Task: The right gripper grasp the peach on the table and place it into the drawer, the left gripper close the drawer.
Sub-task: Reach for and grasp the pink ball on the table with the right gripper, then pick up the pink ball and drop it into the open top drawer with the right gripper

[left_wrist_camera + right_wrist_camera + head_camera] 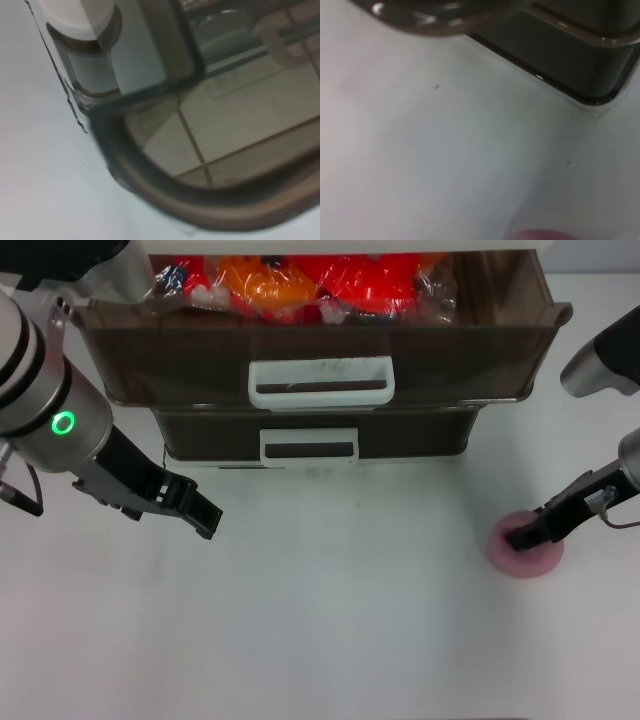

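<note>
While the peach point(527, 551) sits on the table point(350, 610) at four o'clock, the right gripper point(522, 537) is down on it.
Whether those fingers grip it is unclear; at nine o'clock the left gripper point(203, 518) hovers narrow, and the drawer point(320, 360) stands open at twelve.

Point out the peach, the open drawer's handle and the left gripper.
peach point(535, 558): head view, its pink lower edge.
drawer handle point(321, 395): head view, white lower bar.
left gripper point(203, 518): head view, black fingertips.
</note>
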